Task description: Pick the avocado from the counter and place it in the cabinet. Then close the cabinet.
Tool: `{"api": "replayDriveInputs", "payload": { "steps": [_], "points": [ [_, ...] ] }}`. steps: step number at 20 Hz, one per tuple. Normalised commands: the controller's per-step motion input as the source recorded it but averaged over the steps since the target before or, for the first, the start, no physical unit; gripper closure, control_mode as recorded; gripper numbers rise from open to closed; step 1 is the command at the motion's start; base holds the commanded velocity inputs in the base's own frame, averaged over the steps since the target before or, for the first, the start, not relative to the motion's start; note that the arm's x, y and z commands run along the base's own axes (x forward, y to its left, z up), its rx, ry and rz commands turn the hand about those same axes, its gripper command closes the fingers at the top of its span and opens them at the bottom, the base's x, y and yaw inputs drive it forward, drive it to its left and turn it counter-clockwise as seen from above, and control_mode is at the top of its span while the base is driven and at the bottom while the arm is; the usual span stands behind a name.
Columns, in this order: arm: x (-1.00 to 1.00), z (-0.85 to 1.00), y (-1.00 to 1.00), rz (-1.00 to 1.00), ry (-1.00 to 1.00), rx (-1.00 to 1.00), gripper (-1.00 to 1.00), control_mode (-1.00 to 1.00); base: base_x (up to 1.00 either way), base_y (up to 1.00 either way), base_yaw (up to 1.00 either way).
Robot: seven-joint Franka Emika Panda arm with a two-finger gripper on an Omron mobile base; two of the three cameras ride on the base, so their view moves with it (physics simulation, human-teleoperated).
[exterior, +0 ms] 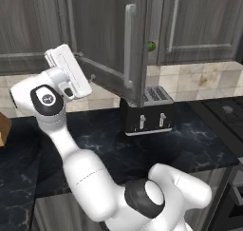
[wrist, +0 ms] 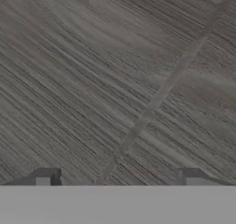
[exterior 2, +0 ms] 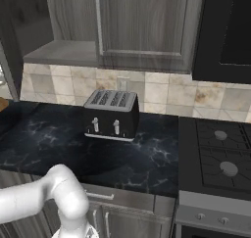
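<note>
Facing grey wood grain up close, hand (wrist: 117, 179) has fingers spread wide, nothing between them. Avocado (exterior: 151, 46) sits inside the cabinet (exterior: 111, 40), peeking past the open door's edge, at 12 o'clock from the toaster (exterior: 147, 111) on the counter (exterior: 190, 144). Door (exterior: 118, 44) swung open.

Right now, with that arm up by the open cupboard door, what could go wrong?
1. The open jaws sit very close against the cabinet door; pushing on smooth wood, they might slip off.
2. The avocado peeks out just past the door's edge; if it sits near the shelf front, the door could nudge it.
3. The door's lower corner hangs near the toaster and might clip it.
</note>
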Motion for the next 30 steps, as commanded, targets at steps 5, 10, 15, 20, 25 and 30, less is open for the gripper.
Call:
{"api": "replayDriveInputs", "payload": {
  "steps": [5, 10, 15, 20, 25, 30],
  "points": [
    [0.68, 0.24, -0.95, -0.18, 0.02, 0.0, -1.0, -1.0, 0.0, 0.0, 0.0],
    [0.96, 0.17, -0.75, 0.01, 0.0, 0.0, -1.0, -1.0, 0.0, 0.0, 0.0],
    [1.0, 0.05, -0.76, 0.2, -0.05, 0.0, -1.0, -1.0, 0.0, 0.0, 0.0],
    [1.0, -0.02, -0.97, 0.39, -0.05, 0.03, -1.0, -1.0, 0.0, 0.0, 0.0],
    [0.98, -0.24, -1.0, 0.43, -0.01, 0.0, -1.0, -1.0, 0.0, 0.0, 0.0],
    [1.0, -0.35, -1.0, 0.37, -0.01, 0.0, -1.0, -1.0, 0.0, 0.0, 0.0]
  ]
}}
